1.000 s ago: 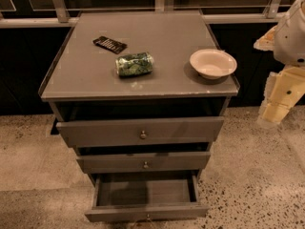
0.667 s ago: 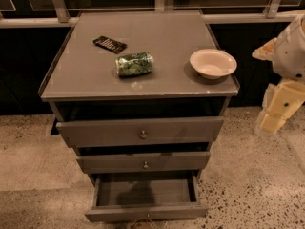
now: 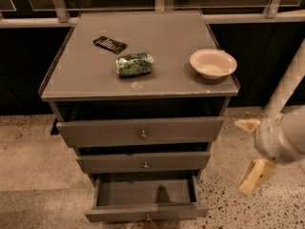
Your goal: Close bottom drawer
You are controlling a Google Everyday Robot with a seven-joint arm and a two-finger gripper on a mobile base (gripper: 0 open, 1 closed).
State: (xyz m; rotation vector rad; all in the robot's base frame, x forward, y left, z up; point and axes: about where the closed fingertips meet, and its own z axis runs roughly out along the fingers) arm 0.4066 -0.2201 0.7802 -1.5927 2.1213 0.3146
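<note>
The bottom drawer (image 3: 145, 199) of the grey cabinet is pulled out towards me. Its inside looks empty, and its shallow front with a small brass knob (image 3: 147, 218) sits at the lower edge of the view. The middle drawer (image 3: 144, 161) and the top drawer (image 3: 141, 131) stick out slightly. My gripper (image 3: 251, 151) hangs to the right of the cabinet, about level with the middle drawer and touching nothing. Its two cream fingers (image 3: 257, 175) are apart and hold nothing.
On the cabinet top (image 3: 95, 80) are a white bowl (image 3: 213, 63) at the right, a green can (image 3: 135, 64) lying on its side, and a flat black object (image 3: 110, 44). A dark wall with a rail runs behind. Speckled floor (image 3: 28, 175) surrounds the cabinet.
My gripper has moved down and a little left, from beside the cabinet top to beside the drawers. The drawers and the objects on top have not moved.
</note>
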